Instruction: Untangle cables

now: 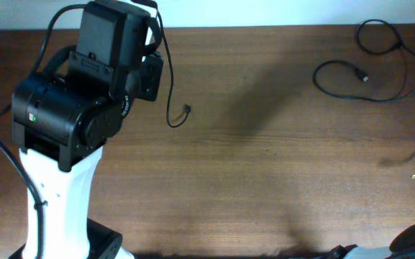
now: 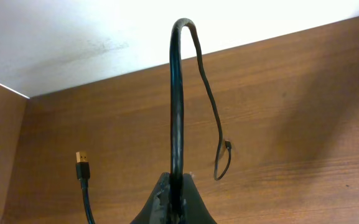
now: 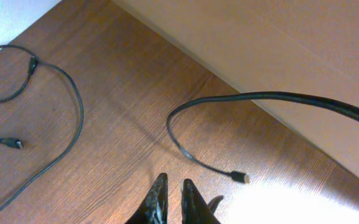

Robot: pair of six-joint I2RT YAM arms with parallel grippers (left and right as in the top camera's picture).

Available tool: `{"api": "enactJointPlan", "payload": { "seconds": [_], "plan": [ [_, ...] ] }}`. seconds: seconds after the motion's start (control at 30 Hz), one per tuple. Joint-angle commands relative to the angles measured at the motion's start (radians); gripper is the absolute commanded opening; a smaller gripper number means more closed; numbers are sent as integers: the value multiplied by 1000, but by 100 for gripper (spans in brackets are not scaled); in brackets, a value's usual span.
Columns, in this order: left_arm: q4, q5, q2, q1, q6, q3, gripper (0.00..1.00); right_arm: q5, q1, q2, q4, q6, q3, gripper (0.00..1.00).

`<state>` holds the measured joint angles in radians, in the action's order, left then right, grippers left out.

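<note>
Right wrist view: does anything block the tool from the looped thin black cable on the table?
Nothing visible does: only bare brown wooden table lies between the right tool and the looped thin black cable.

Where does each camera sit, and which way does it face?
Overhead: above the table, facing down; left arm at left.
Left wrist: behind the left gripper, shut on a cable, facing table and wall.
Right wrist: above the right gripper, facing down at loose cables.
Shared: overhead and left wrist show that gripped cable's dangling end.
</note>
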<state>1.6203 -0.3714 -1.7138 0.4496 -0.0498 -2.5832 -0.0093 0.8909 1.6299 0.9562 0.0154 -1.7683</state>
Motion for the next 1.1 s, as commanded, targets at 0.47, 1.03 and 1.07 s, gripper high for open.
{"api": "enactJointPlan", "payload": {
  "seconds": [0.47,1.03,1.07],
  "plan": [
    [9,46,11,5,-3,-3,0,-55,-34,129,-306,-44,74,4],
    [-13,47,11,7,-4,-3,0,60,-38,288,-386,-90,74,98],
    [-13,47,11,7,-7,-3,0,60,-37,288,-388,-90,74,98]
  ]
}}
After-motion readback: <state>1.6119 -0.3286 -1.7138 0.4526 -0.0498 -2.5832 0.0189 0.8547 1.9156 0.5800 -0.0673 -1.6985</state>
